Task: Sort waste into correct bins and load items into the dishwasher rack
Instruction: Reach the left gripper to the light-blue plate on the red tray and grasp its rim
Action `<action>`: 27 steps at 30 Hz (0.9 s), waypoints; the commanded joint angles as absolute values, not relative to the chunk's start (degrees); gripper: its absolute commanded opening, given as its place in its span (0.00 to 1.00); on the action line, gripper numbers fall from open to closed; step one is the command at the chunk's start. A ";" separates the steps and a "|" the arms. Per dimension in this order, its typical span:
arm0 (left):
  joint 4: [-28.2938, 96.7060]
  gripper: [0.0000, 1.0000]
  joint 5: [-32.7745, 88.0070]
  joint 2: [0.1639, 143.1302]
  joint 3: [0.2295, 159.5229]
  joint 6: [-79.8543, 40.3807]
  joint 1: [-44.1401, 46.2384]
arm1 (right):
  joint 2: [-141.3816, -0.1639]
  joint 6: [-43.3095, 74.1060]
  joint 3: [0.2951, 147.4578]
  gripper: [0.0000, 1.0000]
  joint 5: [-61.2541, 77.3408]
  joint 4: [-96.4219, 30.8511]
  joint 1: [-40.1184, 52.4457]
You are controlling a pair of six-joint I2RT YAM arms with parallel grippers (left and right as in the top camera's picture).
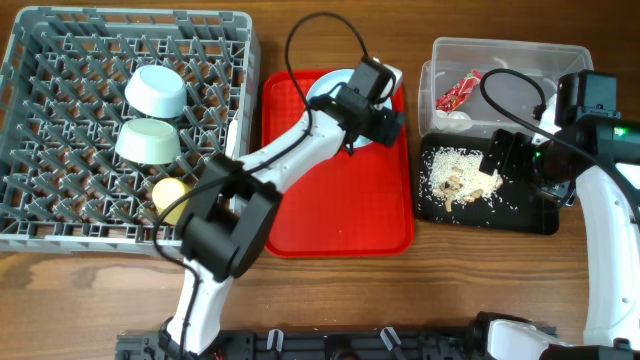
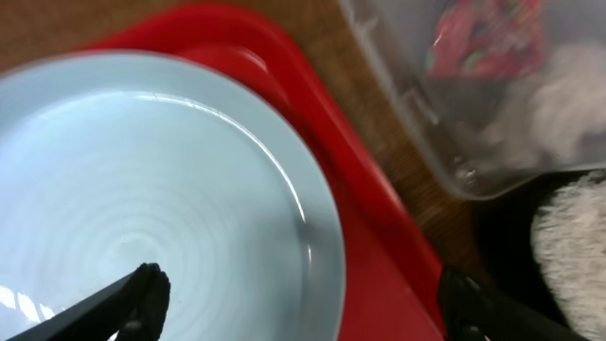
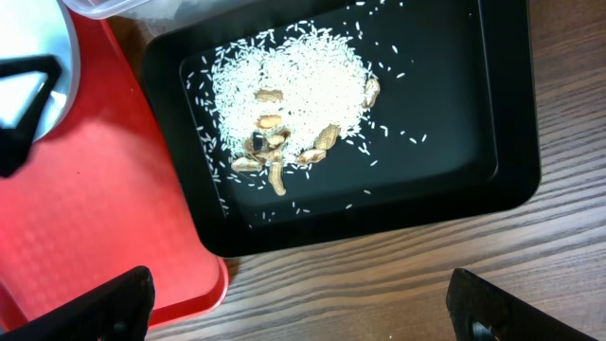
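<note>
Overhead: the grey dishwasher rack (image 1: 60,60) holds a pale-blue bowl (image 1: 156,90), a light-green bowl (image 1: 147,140) and a yellow cup (image 1: 170,195). The pale-blue plate (image 1: 325,85) lies on the red tray (image 1: 340,200), under the left gripper (image 1: 375,125). The clear tub (image 1: 500,50) holds a red wrapper (image 1: 458,92).

Left wrist: the fingers (image 2: 142,289) are spread wide above the plate, grasping nothing.

Right wrist: the right gripper (image 3: 298,303) hangs released and empty over the black tray (image 3: 473,189), which holds rice (image 3: 294,85) and peanuts (image 3: 275,142).

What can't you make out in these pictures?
- Overhead: plate mostly hidden under the left arm.
- Overhead: yellow cup in the rack half covered by that arm.
- Left wrist: red wrapper in the clear tub blurred and cut off at the top edge.
</note>
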State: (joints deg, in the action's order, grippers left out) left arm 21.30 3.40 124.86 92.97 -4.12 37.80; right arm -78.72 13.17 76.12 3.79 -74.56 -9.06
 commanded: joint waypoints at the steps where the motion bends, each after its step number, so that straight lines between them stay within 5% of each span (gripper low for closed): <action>1: 21.80 0.86 4.03 127.92 92.95 -3.38 38.68 | -77.58 13.47 76.49 1.00 2.59 -74.63 -9.19; 5: 25.61 0.75 4.03 129.64 92.95 -3.38 39.51 | -77.58 13.52 76.49 1.00 2.61 -74.63 -9.19; 16: 37.69 0.04 -2.22 130.08 92.92 -3.40 39.66 | -77.58 13.50 76.49 1.00 2.61 -74.63 -9.19; 27: 42.22 0.04 -6.17 130.08 92.92 -3.42 39.66 | -77.58 13.47 76.49 1.00 2.61 -74.65 -9.19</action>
State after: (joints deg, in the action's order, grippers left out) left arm 40.47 -5.30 127.39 95.07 -2.63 39.88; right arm -78.72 13.17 76.12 3.77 -74.56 -9.06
